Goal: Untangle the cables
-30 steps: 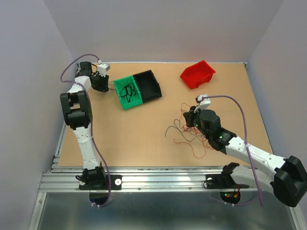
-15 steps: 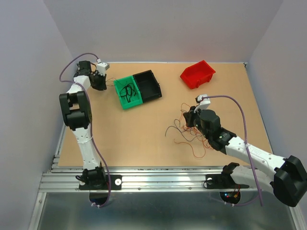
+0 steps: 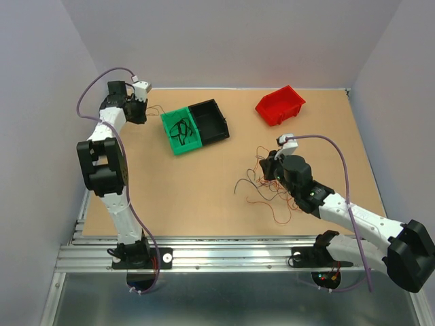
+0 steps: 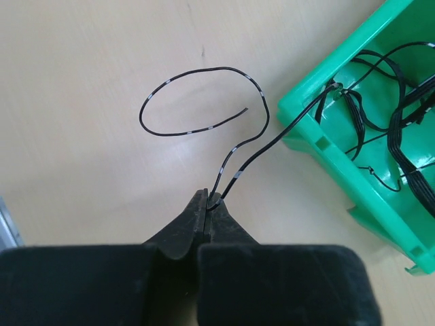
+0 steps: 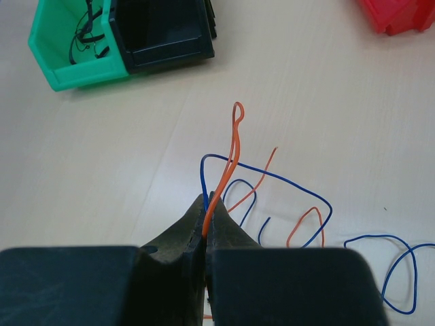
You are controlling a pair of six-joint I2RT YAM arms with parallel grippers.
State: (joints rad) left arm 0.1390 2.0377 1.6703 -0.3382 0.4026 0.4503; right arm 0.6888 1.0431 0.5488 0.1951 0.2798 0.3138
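My left gripper (image 3: pixel 141 109) is at the far left of the table, shut on a thin black wire (image 4: pixel 197 71). In the left wrist view the fingertips (image 4: pixel 207 204) pinch the wire at a bend. One end curls in a loop in the air. The other runs over the wall of the green bin (image 4: pixel 306 129), which holds several black wires (image 3: pixel 181 129). My right gripper (image 3: pixel 267 166) stands over the loose tangle of cables (image 3: pixel 268 193). It is shut (image 5: pixel 207 210) on an orange wire (image 5: pixel 228 163), with a blue wire (image 5: pixel 285 180) caught beside it.
A black bin (image 3: pixel 221 129) adjoins the green bin (image 3: pixel 182 149). A red bin (image 3: pixel 280 105) stands at the far right. The side walls are close to the left arm. Lavender arm cords arc over both arms.
My left gripper has risen, drawing the black wire out after it. The right arm has not moved.
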